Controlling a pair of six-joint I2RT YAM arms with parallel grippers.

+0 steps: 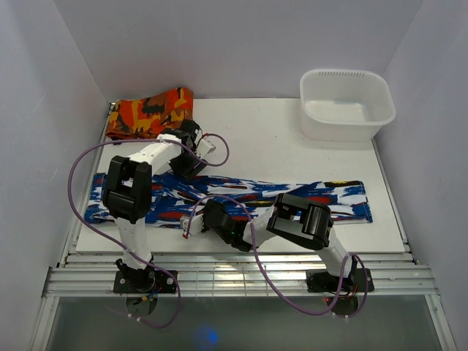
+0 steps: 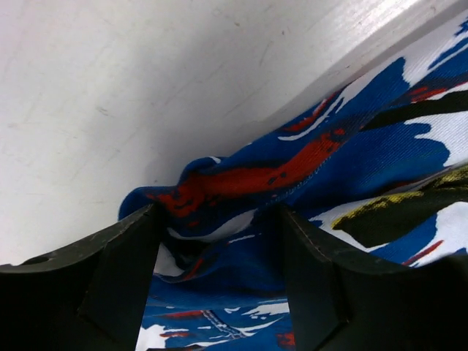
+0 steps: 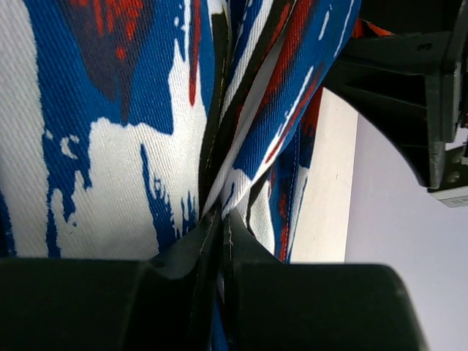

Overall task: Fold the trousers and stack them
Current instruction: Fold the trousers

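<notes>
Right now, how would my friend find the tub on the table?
Look at the flat white table and go to its far right corner. There sits the white rectangular plastic tub. It is the only hard, plain thing; the orange-red-and-black folded cloth and blue-and-white streaky trousers are soft and patterned.

woven matt cloth trousers (image 3: 110, 146), smooth white table (image 2: 146, 88)

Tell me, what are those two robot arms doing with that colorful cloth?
They are working on folding the trousers, which lie stretched across the table. The right gripper has its fingers pinched shut on a fold of the cloth near the front edge. The left gripper has its fingers open around a bunched-up edge near the back. An orange folded cloth sits in the far left corner, and a white tub sits in the far right.
</notes>
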